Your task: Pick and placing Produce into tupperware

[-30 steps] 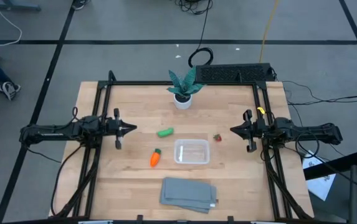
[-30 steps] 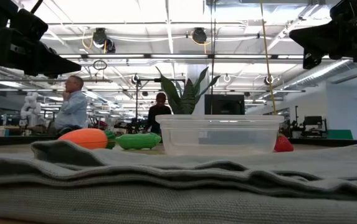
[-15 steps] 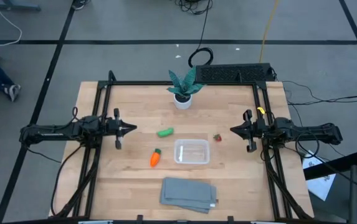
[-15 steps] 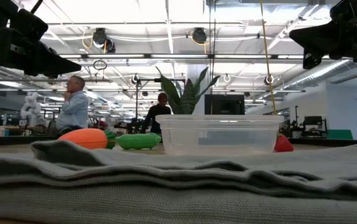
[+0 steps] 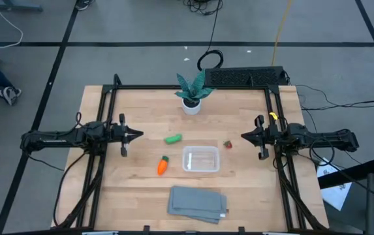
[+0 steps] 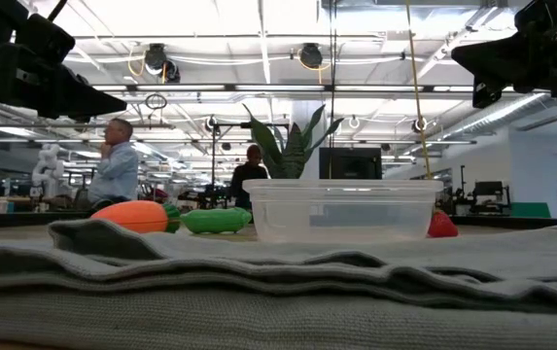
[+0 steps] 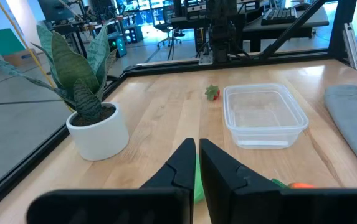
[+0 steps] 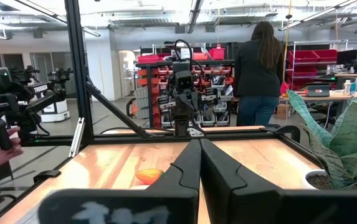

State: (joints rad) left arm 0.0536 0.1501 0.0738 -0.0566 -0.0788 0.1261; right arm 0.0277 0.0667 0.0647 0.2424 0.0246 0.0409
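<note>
The clear tupperware stands on the table's middle, with nothing in it. A green pod lies beyond it to the left, an orange carrot lies left of it, and a small red berry lies at its right. My left gripper hovers shut at the table's left side, pointing toward the pod. My right gripper hovers shut at the right side, pointing toward the berry. Neither touches anything. In the left wrist view the tupperware and the berry show past the shut fingers.
A potted plant in a white pot stands at the far middle. A folded grey cloth lies near the front edge. A black frame runs round the table. People stand in the room behind.
</note>
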